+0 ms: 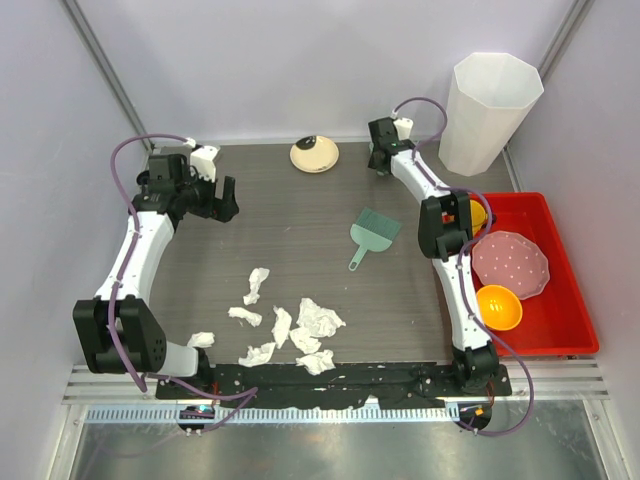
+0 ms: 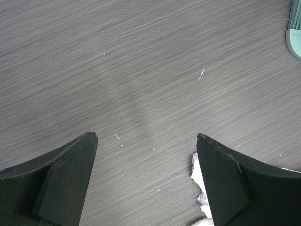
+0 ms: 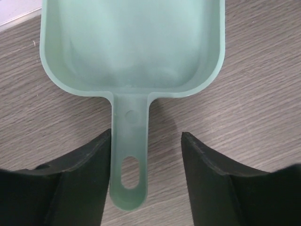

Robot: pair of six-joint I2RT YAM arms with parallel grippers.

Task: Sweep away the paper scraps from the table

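Note:
Several crumpled white paper scraps [image 1: 318,318] lie on the near half of the dark wood-grain table [image 1: 290,215]. One scrap [image 2: 198,184] shows beside my left gripper's right finger. My left gripper [image 1: 225,200] [image 2: 146,135] is open and empty above bare table at the far left. My right gripper [image 1: 379,162] [image 3: 146,134] is open near the back edge. A pale green dustpan [image 3: 131,47] lies below it, with the handle [image 3: 128,160] between the jaws, close against the left finger. A green brush [image 1: 372,235] lies mid-table; its edge shows in the left wrist view [image 2: 295,40].
A tall white faceted bin [image 1: 488,110] stands at the back right. A red tray [image 1: 585,330] on the right holds a pink plate [image 1: 510,262] and an orange bowl [image 1: 497,306]. A cream round object [image 1: 314,153] sits at the back centre.

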